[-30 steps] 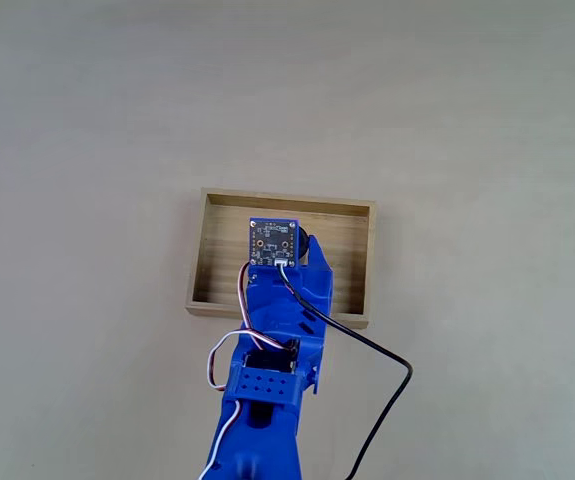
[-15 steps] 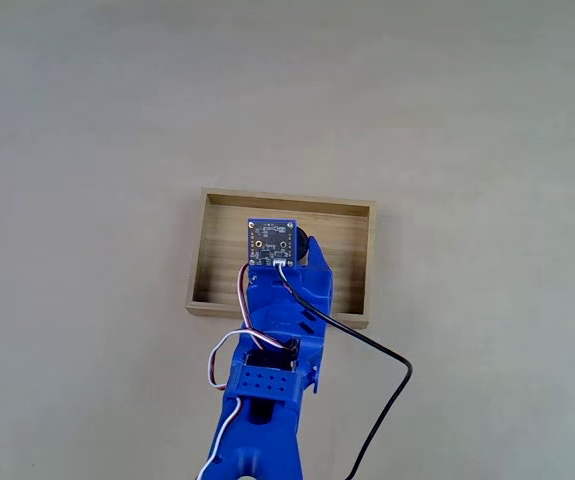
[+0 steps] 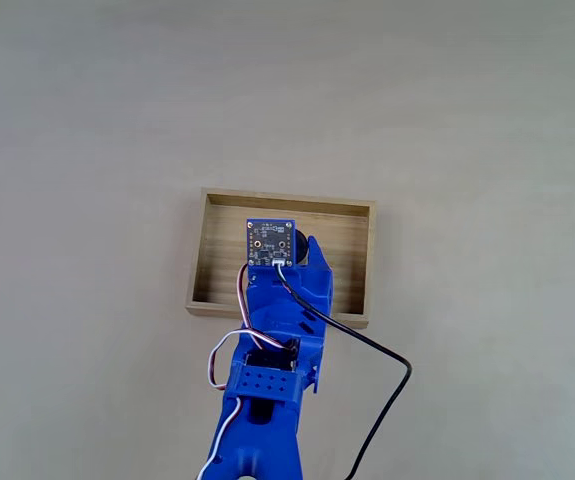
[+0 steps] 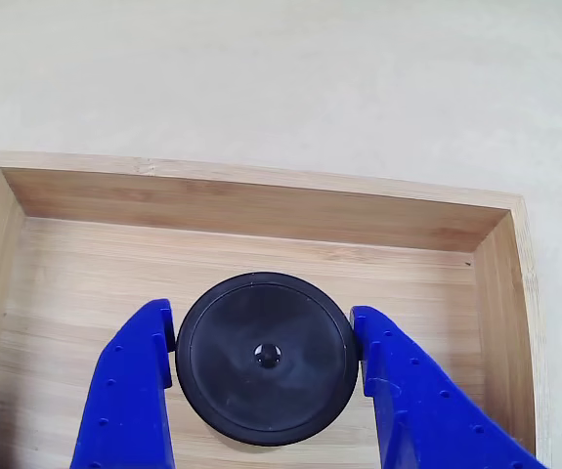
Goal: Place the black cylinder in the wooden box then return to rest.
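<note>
Inside the wooden box (image 4: 261,230), the black cylinder (image 4: 266,358) stands upright on the plank floor, its round top facing the other view's camera. Both blue fingers (image 4: 136,391) of the gripper (image 4: 265,337) press against its sides, one left and one right, clamping it between them. Seen from the fixed view, the blue arm (image 3: 272,360) reaches over the near wall of the wooden box (image 3: 217,255), with a small circuit board (image 3: 271,242) on top and a black cable (image 3: 382,400) trailing across the pale table (image 3: 87,120).

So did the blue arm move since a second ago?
Barely. In the fixed view the pincer hangs over the same spot of the wooden box, gripping the black cylinder.
</note>
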Robot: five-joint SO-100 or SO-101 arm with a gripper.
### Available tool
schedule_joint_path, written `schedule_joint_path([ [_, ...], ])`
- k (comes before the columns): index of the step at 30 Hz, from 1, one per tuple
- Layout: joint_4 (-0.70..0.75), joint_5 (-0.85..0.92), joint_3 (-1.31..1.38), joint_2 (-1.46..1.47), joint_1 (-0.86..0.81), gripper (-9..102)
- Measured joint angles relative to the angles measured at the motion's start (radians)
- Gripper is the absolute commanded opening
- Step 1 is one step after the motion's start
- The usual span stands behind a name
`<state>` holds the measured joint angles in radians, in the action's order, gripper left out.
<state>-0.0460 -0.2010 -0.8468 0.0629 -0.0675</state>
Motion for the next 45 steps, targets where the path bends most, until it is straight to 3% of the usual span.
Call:
schedule_joint_path([
  [29, 0.006, -0.087, 0.0, 0.058, -0.029, 33],
  [37, 0.077, -0.04, 0.0, 0.147, -0.029, 32],
  [45, 0.239, 0.041, 0.0, 0.31, 0.017, 32],
])
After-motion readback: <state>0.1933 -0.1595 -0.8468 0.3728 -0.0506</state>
